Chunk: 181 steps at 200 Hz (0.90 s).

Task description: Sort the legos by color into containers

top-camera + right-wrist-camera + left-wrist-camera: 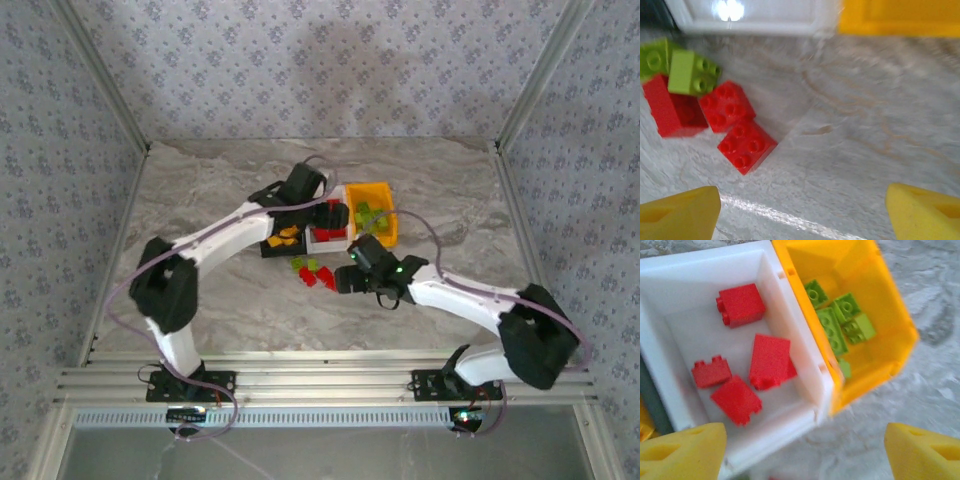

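Hovering right hand [802,215] wide open, empty, near loose red legos [746,145] and green legos [692,72] lying on counter [865,125] just in front of white bin [750,25], left hand [805,455] gaping above it; probably handling light, rigid, slick, so pinching flat sides, not studs.

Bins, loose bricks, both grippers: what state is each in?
white bin, holds five red bricks
orange-yellow bin, holds green bricks
black bin, holds orange-yellow bricks
loose bricks, red and green, unsorted on the table
left gripper, open, empty
right gripper, open, empty
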Available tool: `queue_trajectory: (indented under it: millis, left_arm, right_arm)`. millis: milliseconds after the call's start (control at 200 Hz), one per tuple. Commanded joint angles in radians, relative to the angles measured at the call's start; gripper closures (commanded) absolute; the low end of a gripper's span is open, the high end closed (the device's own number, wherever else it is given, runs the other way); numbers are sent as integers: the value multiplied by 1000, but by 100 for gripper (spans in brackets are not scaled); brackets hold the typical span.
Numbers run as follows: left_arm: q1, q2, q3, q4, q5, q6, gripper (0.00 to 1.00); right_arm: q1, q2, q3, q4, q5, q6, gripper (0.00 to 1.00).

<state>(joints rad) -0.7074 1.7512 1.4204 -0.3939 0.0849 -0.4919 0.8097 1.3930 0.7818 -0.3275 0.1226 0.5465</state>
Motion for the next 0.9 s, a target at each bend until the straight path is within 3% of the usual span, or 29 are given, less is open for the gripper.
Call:
queue_trajectory:
  millis: [0,140,220,500,899]
  left_arm:
    - [2,-202,-129,73,59,-64,15]
    - [2,-394,-338,77,28,-106,11]
    - [2,-501,-446,64,-6,-134,1]
    - [11,-829,-694,-42,-159,-232,0]
    - [58,-945,-814,-63,-182,-241,0]
  right_arm:
    - [36,106,65,13,-41,-95,12]
    - [52,209,127,14,-15,-122,12]
    - [49,245,156,10,3,-131,13]
    - [51,346,215,-17,-11,-171,26]
    - [80,387,209,9,-16,-165,46]
